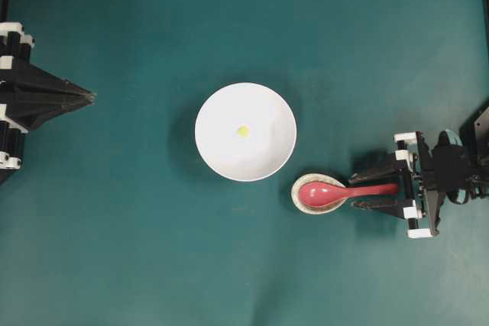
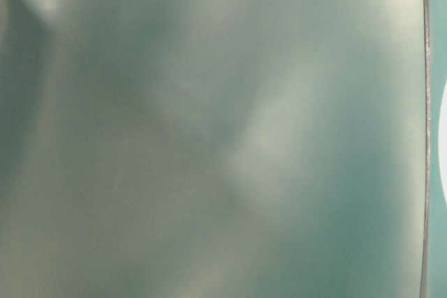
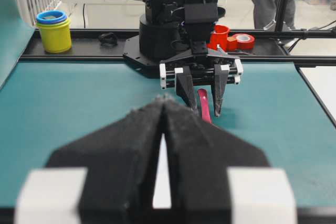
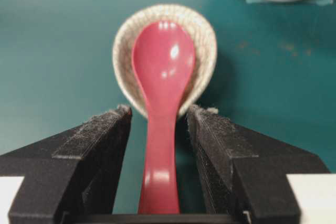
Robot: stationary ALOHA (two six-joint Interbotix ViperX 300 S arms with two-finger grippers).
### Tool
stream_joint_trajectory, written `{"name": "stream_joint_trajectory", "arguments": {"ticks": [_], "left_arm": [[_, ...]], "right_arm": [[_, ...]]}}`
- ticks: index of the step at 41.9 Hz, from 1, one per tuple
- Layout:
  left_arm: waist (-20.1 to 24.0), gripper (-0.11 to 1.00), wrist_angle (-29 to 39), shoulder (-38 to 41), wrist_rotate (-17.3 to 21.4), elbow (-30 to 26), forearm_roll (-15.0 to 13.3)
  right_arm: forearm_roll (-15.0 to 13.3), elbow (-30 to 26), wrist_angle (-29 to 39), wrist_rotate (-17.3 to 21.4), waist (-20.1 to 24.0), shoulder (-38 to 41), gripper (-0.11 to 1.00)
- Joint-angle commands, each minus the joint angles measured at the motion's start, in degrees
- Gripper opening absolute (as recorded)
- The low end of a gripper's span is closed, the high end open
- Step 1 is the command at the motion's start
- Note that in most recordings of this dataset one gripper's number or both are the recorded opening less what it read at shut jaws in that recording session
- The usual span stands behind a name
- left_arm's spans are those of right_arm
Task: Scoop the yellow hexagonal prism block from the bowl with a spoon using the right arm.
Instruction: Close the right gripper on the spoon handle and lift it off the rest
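R hand (image 4: 157, 124) astride spoon (image 4: 160, 87) handle, overhead only: block (image 1: 242, 131) in bowl (image 1: 221, 150)

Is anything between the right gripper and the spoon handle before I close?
Nothing visible. The right gripper is open and straddles the spoon handle, with a small gap on each side. The spoon's scoop rests in the speckled spoon rest.

Teal table (image 1: 137, 250), white bowl (image 1: 221, 154), speckled spoon rest (image 1: 299, 199)

Left gripper (image 3: 164, 109) sat closed in foreground. Opposite, right gripper (image 3: 202, 109) straddled the red-pink spoon (image 3: 203, 106) handle, jaws apart. Yellow cup stack (image 3: 53, 31) back left; red tape (image 3: 243, 40) behind.
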Motion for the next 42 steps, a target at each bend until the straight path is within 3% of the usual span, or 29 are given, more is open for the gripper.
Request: {"name": "stream_joint_trajectory", "arguments": {"ticks": [1,16,20,24,35,42], "left_arm": [[0.09,0.0,-0.26,0.53,0.09,-0.97,0.18],[0.09,0.0,-0.26,0.62,0.09,-0.97,0.09],[0.09,0.0,-0.26,0.62,0.09,-0.97,0.18],[0.09,0.0,-0.26,0.62,0.09,-0.97,0.09],[0.09,0.0,-0.26,0.62,0.09,-1.05,0.18],[0.09,0.0,-0.26,0.62,0.09,-1.05,0.18]], "right_arm": [[0.18,-0.18,0.26,0.0,0.26,-0.62,0.55],[0.26,-0.18,-0.09,0.0,0.26,-0.7,0.52],[0.26,-0.26,0.0,0.0,0.35,-0.7,0.42],[0.35,-0.18,0.09,0.0,0.26,-0.7,0.23],[0.26,0.09,0.35,-0.35,0.26,-6.68,0.23],[0.26,-0.35,5.01,-3.16,-0.53,-14.68,0.23]]}}
